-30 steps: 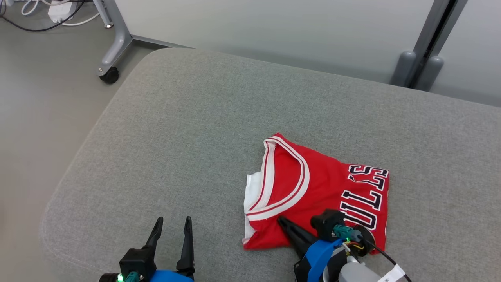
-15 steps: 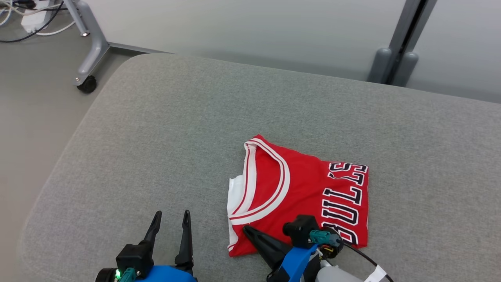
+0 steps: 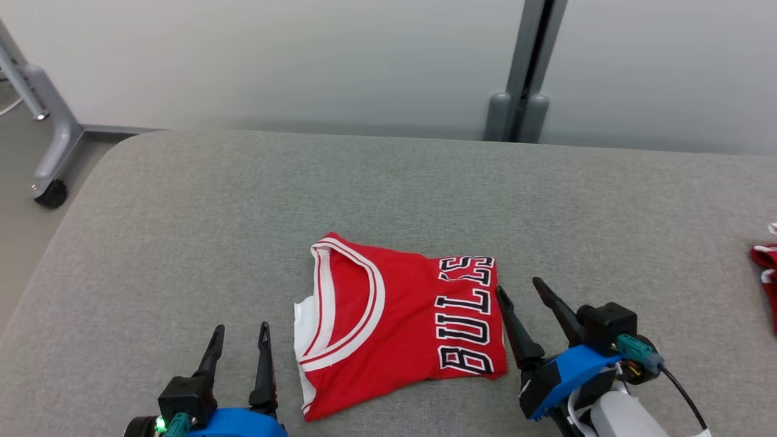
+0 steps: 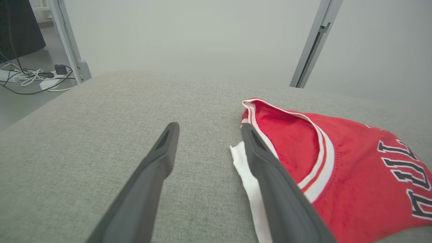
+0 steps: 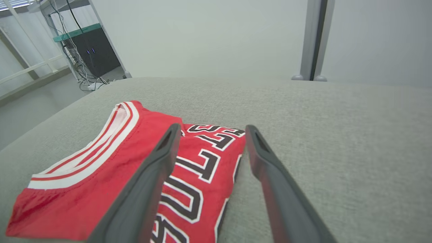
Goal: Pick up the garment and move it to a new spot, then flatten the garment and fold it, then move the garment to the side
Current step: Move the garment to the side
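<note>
Garment (image 3: 400, 321) laid folded on cushion (image 3: 182, 212), flanked by left end effector (image 3: 241, 326) and right end effector (image 3: 518, 284), both spread apart.

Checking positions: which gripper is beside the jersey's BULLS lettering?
The right gripper, open at the lettered edge of the jersey; the left gripper stands at its opposite, white-trimmed neckline side.
</note>
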Controlling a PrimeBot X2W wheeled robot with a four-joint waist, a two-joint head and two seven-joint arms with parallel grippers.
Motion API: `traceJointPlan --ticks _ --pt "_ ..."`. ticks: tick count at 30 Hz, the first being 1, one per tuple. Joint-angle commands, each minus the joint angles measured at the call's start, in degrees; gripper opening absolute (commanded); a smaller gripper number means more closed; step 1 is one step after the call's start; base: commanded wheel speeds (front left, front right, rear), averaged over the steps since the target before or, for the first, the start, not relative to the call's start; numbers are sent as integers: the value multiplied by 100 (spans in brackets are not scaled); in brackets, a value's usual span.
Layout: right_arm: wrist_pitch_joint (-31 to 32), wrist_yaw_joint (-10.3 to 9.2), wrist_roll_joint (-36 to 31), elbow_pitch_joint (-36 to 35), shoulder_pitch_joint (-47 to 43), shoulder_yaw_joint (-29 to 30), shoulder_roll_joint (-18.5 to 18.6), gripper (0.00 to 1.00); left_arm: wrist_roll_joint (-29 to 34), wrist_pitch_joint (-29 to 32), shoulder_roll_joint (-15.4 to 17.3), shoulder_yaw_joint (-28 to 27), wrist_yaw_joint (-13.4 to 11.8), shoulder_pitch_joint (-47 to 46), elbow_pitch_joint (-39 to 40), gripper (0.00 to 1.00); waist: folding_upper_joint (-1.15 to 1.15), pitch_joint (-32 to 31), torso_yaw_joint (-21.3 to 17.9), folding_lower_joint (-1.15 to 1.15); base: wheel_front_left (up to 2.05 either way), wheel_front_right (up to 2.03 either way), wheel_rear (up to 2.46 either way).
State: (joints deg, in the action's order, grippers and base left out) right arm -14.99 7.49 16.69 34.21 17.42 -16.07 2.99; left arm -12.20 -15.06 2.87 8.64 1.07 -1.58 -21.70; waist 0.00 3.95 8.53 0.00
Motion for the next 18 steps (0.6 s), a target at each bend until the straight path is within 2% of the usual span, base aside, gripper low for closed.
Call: traceJointPlan --ticks 1,4,9,14,18 --pt "-21 0 -207 -102 -123 151 -1 100 38 -13 2 -51 26 -49 -13 100 0 -138 -212 0 0 0 0" --pt "-19 0 -462 -158 -362 603 2 100 100 -13 3 -144 39 18 -58 100 0 -195 -426 0 0 0 0" --pt "-20 0 -531 -196 -621 992 1 100 252 -13 3 -163 99 80 -97 100 0 -253 -681 0 0 0 0" --pt "-20 0 -428 -132 -861 1215 -1 100 274 -13 4 -186 45 165 -83 100 0 -310 -811 0 0 0 0" --pt "-20 0 -347 -80 -997 1166 -2 100 235 -13 6 -148 14 254 -93 100 0 -330 -852 0 0 0 0"
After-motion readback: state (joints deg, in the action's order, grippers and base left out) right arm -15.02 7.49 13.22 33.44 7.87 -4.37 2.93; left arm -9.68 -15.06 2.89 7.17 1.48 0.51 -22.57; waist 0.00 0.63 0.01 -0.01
